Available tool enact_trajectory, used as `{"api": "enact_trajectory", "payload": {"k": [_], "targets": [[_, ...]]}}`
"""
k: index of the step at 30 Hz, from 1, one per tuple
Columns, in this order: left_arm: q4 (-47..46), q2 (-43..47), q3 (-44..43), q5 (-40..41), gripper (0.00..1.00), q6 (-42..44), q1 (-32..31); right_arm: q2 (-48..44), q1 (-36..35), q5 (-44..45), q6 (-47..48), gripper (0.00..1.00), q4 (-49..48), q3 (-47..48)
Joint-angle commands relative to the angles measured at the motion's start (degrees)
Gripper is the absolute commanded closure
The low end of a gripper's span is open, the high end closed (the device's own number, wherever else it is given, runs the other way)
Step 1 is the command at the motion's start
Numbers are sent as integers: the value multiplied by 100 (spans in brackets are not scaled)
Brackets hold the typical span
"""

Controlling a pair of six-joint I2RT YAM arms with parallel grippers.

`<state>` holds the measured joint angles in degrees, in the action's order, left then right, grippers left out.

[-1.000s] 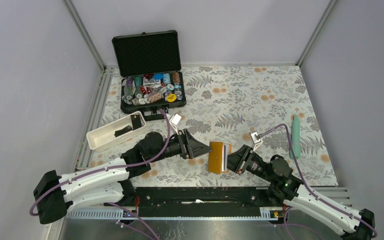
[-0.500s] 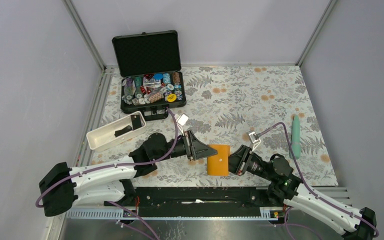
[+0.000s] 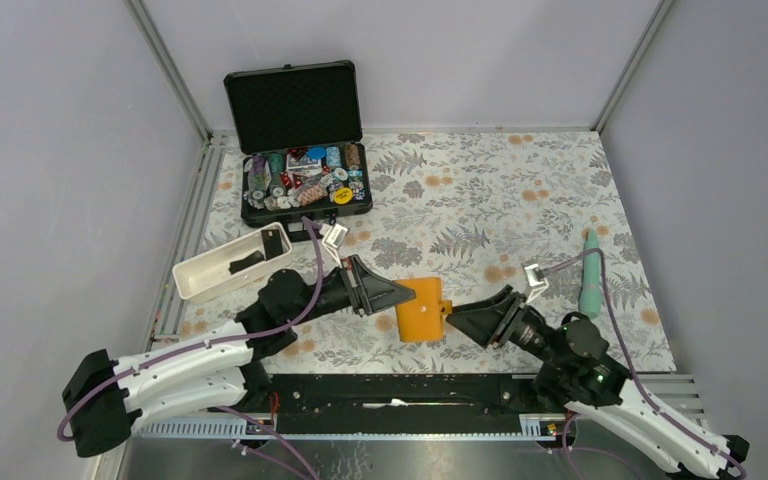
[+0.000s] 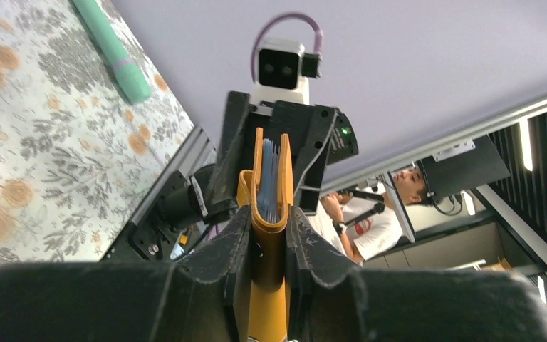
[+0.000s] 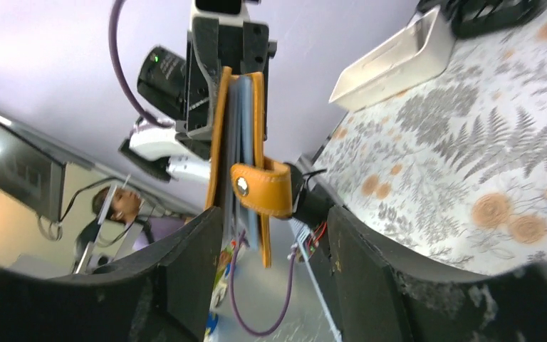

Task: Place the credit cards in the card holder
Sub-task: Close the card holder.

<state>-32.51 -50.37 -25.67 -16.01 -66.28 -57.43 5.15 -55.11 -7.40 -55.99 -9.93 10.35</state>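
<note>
Orange leather is all the left pincer [image 3: 400, 297] has clamped, so watch that grip. From above, the card holder [image 3: 422, 310] juts toward 3 o'clock from its fingertips, folded nearly flat. The right pincer [image 3: 465, 316] stands spread wide just off the holder's 4 o'clock corner, touching nothing. Neither pincer carries a card, and the dark shapes in the white tray [image 3: 200, 275] at 9 o'clock are too small to name. From the left wrist, the holder rises toward 12 o'clock, its near edge squeezed between the left fingers [image 4: 236, 239]. Its blue sleeves [image 4: 269, 178] show at the far end, flanked by the right pincer's open jaws. From the right wrist, the holder hangs just left of centre, beyond and apart from the right fingers [image 5: 185, 263], with its snap tab [image 5: 263, 189] dangling loose. If you close on that tab alone and pull, I judge the holder could twist or slide out of the left clamp. With the fold this tight, a card would likely jam at the sleeves.
</note>
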Motion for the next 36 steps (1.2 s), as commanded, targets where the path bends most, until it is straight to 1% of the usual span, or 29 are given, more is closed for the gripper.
{"api": "enact_trajectory", "payload": {"k": [1, 2, 4, 8, 10, 13, 14, 15, 18, 20, 23, 28, 31, 36], "targets": [[425, 411, -136, -96, 100, 184, 254, -460, -17, 1345, 441, 37, 1434, 644], [582, 473, -174, -172, 100, 212, 296, -351, -17, 1433, 535, 36, 1539, 759], [830, 598, -217, -232, 100, 238, 360, -58, -17, 1299, 802, 35, 1399, 873], [953, 691, -184, -424, 100, 63, 616, 539, -17, 340, 1532, 32, 695, 1126], [964, 673, -180, -619, 100, -21, 766, 713, -17, 107, 1692, 32, 560, 1268], [1107, 558, -281, -1084, 100, 73, 897, 916, -17, -229, 1929, 32, 546, 1432], [1204, 513, -333, -1220, 100, 117, 931, 975, -18, -395, 2008, 36, 528, 1481], [1256, 464, -374, -1375, 100, 164, 954, 1032, -17, -605, 2114, 37, 483, 1531], [1504, 330, -569, -1892, 100, 313, 982, 1348, -17, -1228, 2534, 36, 645, 1832], [1799, 330, -713, -2029, 100, 469, 980, 1572, -21, -1542, 2711, 36, 806, 2061], [1942, 376, -789, -2224, 100, 553, 988, 1875, -17, -1786, 2813, 37, 861, 2172], [2030, 441, -832, -2427, 100, 619, 995, 2031, -17, -1932, 2882, 36, 958, 2167], [1989, 470, -834, -2541, 100, 625, 988, 2071, -17, -2064, 2859, 39, 958, 2137], [1852, 474, -843, -2689, 100, 549, 988, 2230, -17, -2361, 2870, 47, 958, 2118]]}}
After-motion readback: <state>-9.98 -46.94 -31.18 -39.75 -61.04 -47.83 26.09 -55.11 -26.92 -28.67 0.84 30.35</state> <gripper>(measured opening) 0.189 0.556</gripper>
